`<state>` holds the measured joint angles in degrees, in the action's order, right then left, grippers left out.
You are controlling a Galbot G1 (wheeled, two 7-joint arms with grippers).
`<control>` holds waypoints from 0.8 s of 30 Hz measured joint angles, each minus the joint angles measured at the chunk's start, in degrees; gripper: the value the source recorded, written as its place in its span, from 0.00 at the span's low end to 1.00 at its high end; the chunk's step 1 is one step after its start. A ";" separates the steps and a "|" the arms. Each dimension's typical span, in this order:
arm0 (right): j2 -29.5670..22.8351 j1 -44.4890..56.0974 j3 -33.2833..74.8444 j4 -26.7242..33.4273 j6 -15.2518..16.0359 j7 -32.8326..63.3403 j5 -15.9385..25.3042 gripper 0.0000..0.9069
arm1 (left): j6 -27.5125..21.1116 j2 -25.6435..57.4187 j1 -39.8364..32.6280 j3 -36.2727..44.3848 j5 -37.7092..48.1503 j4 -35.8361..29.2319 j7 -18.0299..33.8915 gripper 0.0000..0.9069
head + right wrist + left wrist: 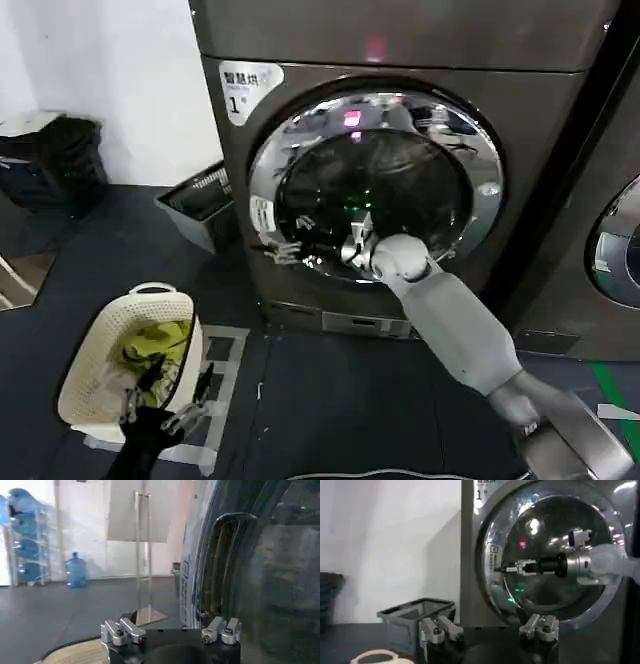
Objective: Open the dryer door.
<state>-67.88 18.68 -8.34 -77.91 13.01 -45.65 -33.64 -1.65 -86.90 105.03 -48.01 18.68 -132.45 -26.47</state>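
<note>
A grey dryer with a "1" sticker [238,92] stands on a dark floor. Its dryer door [375,190], a chrome ring around dark glass, is closed flush against the machine's front. The right claw [501,569] reaches across the glass to the door's left rim, its fingers spread apart and holding nothing. The left claw [165,400] hangs low over a cream laundry basket [95,350], fingers open and empty. A grey bin [200,200] sits beside the dryer.

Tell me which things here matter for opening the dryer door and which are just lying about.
Part of the job:
dryer door, closed
right gripper, reaching at the door's left rim

Lying about:
laundry basket holding clothes
grey bin beside the machine
left gripper, idle over the basket
</note>
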 joint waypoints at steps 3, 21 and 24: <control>1.54 1.13 0.51 -1.86 0.20 -4.48 0.14 1.00 | -2.61 2.23 -1.86 -2.50 4.05 1.66 -0.09 1.00; 10.22 9.30 7.55 -12.95 1.53 -25.79 -1.75 1.00 | -11.57 22.91 -14.28 -4.00 21.87 11.56 2.10 1.00; 11.81 11.62 9.75 -15.08 1.74 -30.02 -2.27 1.00 | -10.71 26.20 -17.32 -1.67 22.67 14.68 -0.43 1.00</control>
<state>-56.07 30.30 1.40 -92.99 14.74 -75.66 -35.91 -12.36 -60.70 87.71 -49.67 41.35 -117.77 -26.90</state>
